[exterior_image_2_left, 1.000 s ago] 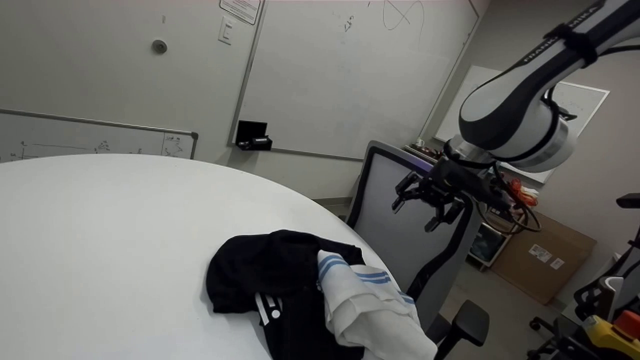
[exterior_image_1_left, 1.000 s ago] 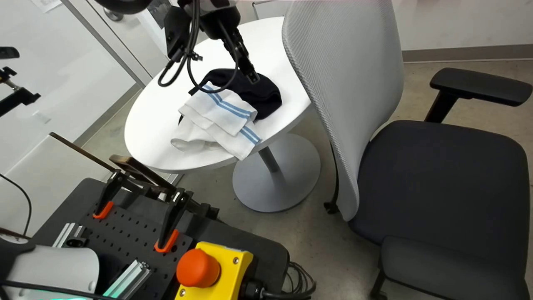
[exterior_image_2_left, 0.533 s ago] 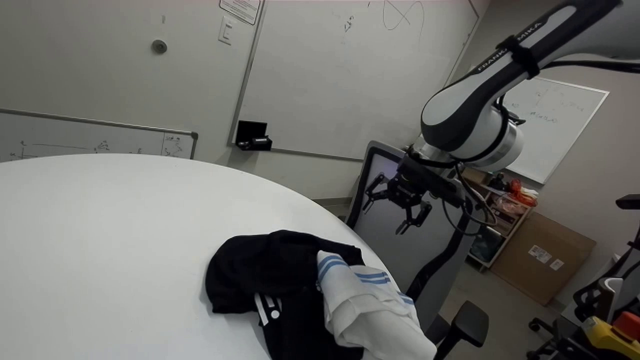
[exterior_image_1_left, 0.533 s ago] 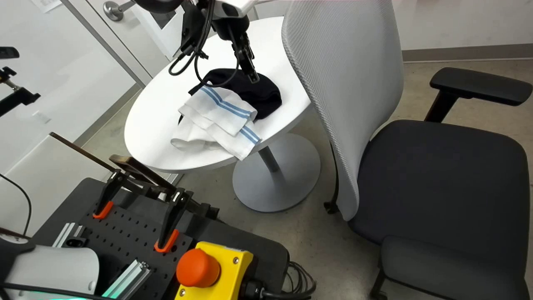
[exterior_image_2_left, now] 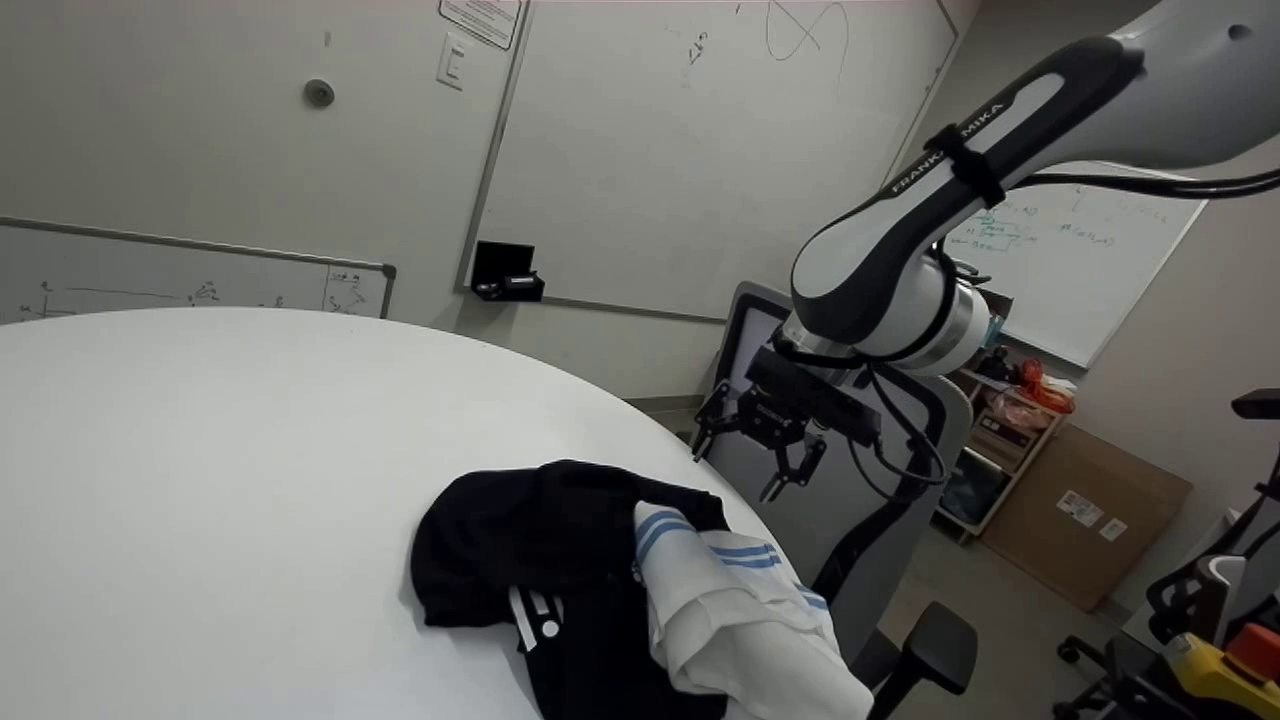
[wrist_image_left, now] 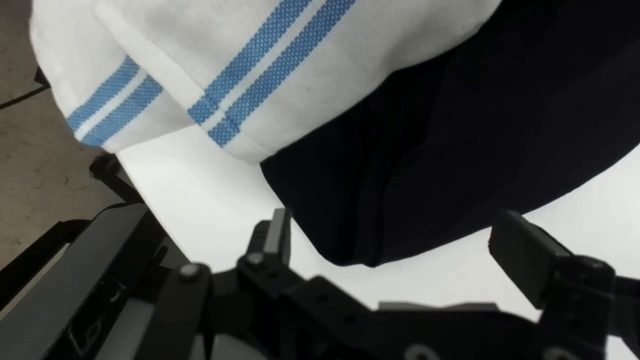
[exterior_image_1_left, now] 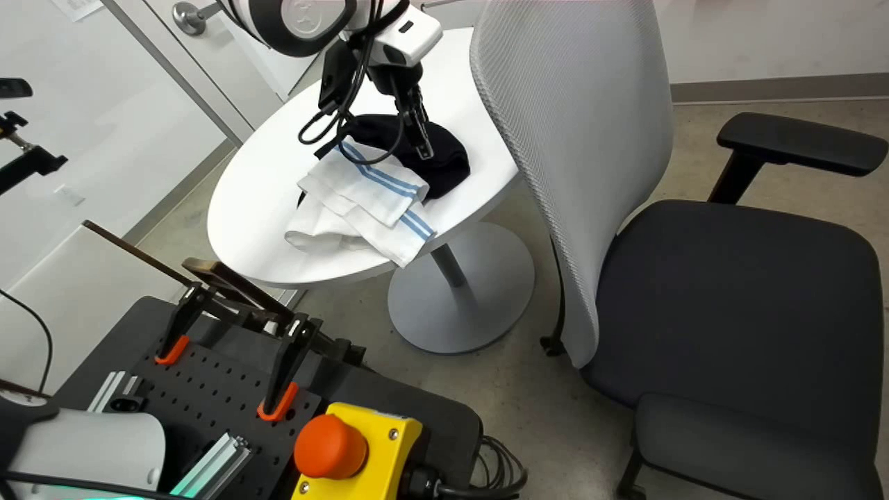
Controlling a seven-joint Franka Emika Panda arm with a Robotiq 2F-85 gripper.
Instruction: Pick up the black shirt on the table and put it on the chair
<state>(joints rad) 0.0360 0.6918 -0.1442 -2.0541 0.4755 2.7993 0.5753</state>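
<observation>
Beyond the table (exterior_image_2_left: pixel 250 450) bearing the black shirt (exterior_image_2_left: pixel 570 535), a shelf (exterior_image_2_left: pixel 1022 466) holds oddments (exterior_image_2_left: pixel 1033 374); jaws are spread.

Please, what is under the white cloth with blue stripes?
The black fabric shirt lies partly under the white cloth with blue stripes, on the round white table. The shirt's covered part and anything else beneath cannot be seen.

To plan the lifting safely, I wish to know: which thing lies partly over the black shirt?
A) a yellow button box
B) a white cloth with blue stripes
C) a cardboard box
B: in the wrist view, the striped white cloth covers part of the black shirt.
</observation>
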